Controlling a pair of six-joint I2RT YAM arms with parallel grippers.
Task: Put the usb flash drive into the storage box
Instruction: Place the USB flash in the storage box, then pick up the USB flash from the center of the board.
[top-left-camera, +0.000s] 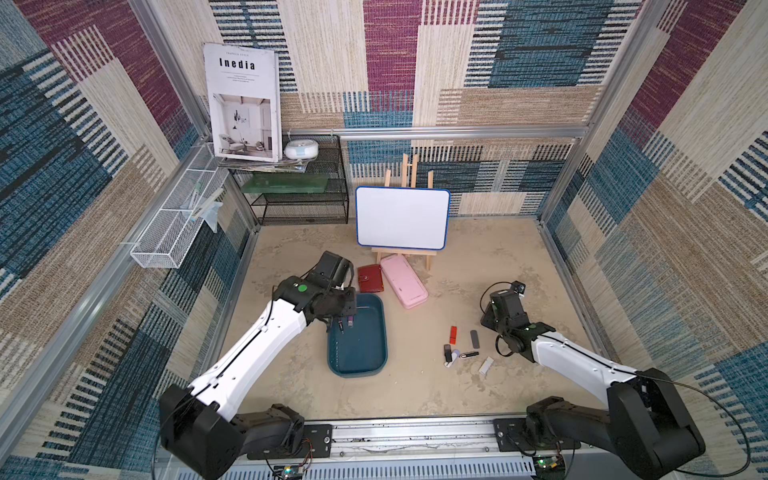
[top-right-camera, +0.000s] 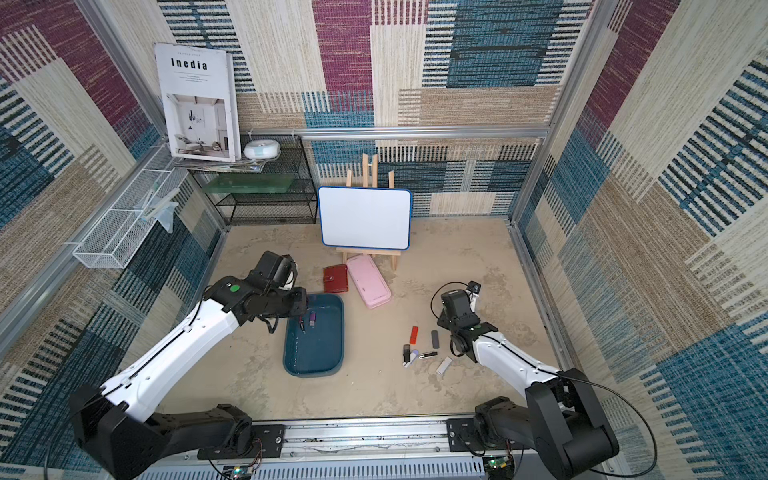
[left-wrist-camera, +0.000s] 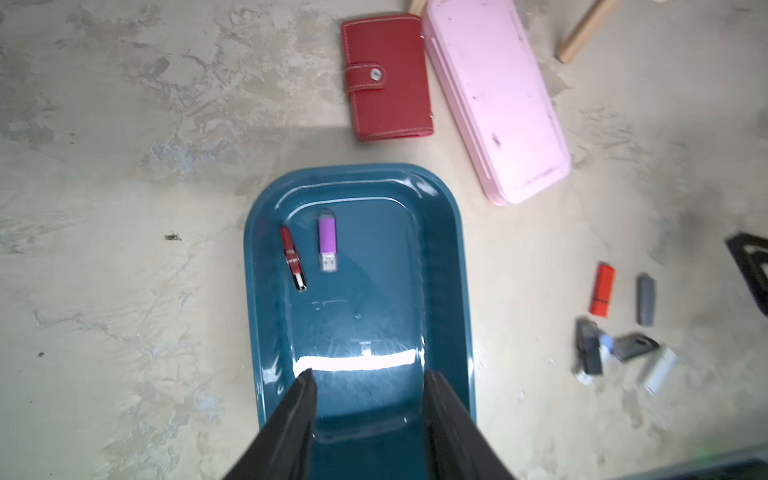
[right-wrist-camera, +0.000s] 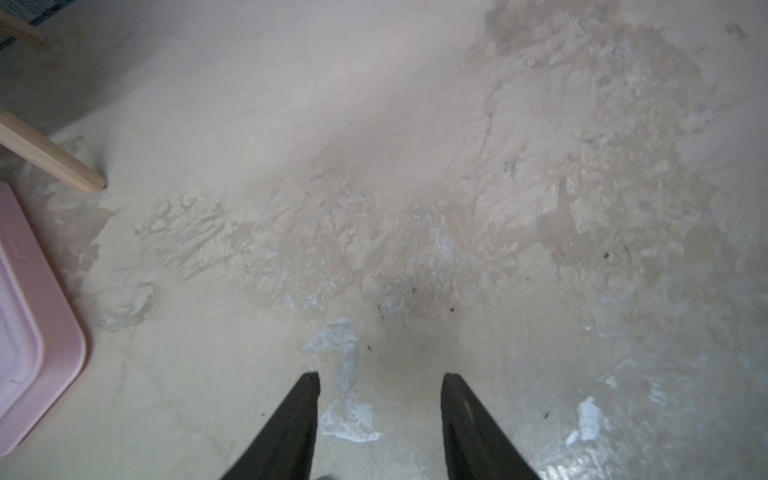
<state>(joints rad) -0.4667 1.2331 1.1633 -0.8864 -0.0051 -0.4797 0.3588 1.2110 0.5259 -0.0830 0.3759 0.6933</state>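
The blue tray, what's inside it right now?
The storage box holds a purple flash drive and a dark red flash drive, side by side, not touching. The left gripper hides a strip of its floor in the wrist view.

Storage box (top-left-camera: 359, 353): glossy dark teal-blue. Inside the box: a purple flash drive (left-wrist-camera: 327, 235) with silver plug, and a dark red flash drive (left-wrist-camera: 292, 257) with black tip. Just beyond the box's far end: a red wallet (left-wrist-camera: 388, 75) with pale stitching and silver snap, and a pale pink case (left-wrist-camera: 494, 95) flecked with dark scuffs. Well apart from the box: an orange-red drive (top-left-camera: 453, 334), a grey drive (top-left-camera: 475, 339), a black drive (top-left-camera: 469, 354) and a white drive (top-left-camera: 485, 365). Beneath the box, the tabletop (top-left-camera: 415, 395) is mottled beige with pale grey patches. Around it, walls (top-left-camera: 540, 62) woven in blue, maroon and beige striped patchwork.
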